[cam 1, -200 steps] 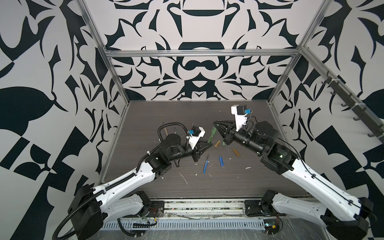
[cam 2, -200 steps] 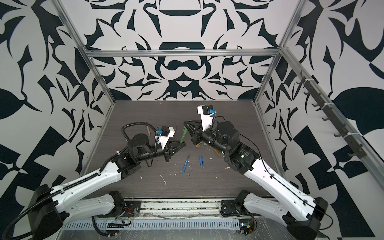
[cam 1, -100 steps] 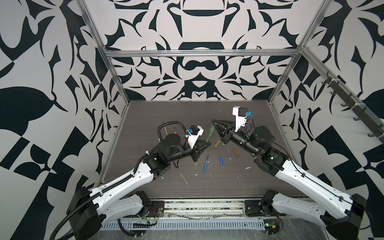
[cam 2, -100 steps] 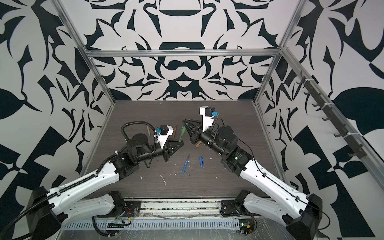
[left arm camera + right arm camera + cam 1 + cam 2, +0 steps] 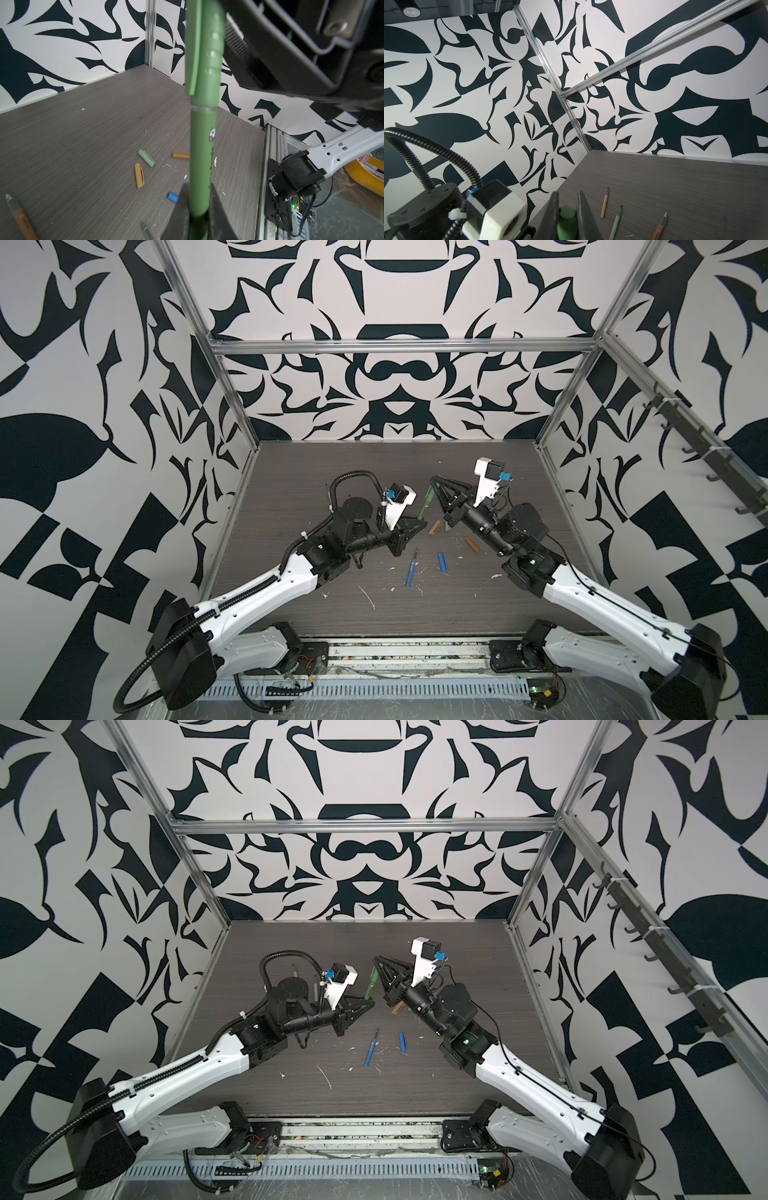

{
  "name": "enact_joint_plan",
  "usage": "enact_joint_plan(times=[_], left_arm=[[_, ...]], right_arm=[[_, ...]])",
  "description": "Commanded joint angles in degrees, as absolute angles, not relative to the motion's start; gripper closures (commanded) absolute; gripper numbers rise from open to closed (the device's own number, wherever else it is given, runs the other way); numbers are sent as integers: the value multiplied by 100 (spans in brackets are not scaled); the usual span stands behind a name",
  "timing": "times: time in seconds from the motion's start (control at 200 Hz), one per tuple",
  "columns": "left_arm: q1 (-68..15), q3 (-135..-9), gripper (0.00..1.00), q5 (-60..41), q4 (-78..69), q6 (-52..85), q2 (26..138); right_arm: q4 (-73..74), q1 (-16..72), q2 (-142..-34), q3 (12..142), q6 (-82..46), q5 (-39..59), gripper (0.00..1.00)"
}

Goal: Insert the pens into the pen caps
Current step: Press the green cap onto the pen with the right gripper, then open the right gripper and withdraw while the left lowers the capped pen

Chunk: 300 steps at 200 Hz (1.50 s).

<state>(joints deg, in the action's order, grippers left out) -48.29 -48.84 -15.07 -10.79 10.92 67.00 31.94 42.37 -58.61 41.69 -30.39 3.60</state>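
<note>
One dark green pen (image 5: 201,155), left pincer (image 5: 198,187) gripping its lower end, right pincer (image 5: 567,195) clamping its cap (image 5: 205,52)

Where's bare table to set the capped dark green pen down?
Free: far right of table by the back wall, and the near strip between blue pen and front edge. Crowded: mid-table under the dark green pen, with blue cap and tan cap.

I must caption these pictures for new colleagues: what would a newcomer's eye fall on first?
The bold black-and-white walls all around the table. Then the dark green pen in the air over the table's middle, the left gripper shut on its barrel and the right gripper on its dark green cap.
</note>
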Motion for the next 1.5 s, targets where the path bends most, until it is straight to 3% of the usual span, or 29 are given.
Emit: enact_joint_plan(times=[0.0, 0.48, 0.665, 0.835, 0.945, 1.125, 1.27, 1.495], left_arm=[[-4550, -5836, 100, -1152, -3564, 1358, 6496], [-4254, -5948, 100, -1781, -3126, 1377, 6652], [-4263, -4918, 100, -2093, -2623, 1301, 6519], [-4263, -4199, 100, -2499, -2378, 1817, 6310], [-4263, -4010, 100, -1769, -1802, 1781, 6077], [-4267, -4248, 100, -680, -1099, 1943, 6387], [-4263, -5291, 100, -11, 232, 2040, 7551], [-4256, -6848, 100, 510, 1370, 2164, 9593]], right_arm=[[1401, 4534, -6274, 3429, -3161, 1687, 100], [1100, 4544, -6145, 3529, -3156, 1366, 100], [357, 4540, -5769, 5062, -2741, 652, 65], [-1226, 4542, -5372, 6741, -1648, 305, 59], [-1309, 4537, -4832, 6456, -1637, 12, 58], [-1360, 4534, -4295, 4894, -2165, -1010, 60], [-2034, 4529, -4315, 4087, -3035, -2302, 61], [-2957, 4516, -3930, 3534, -3927, -3063, 59]])
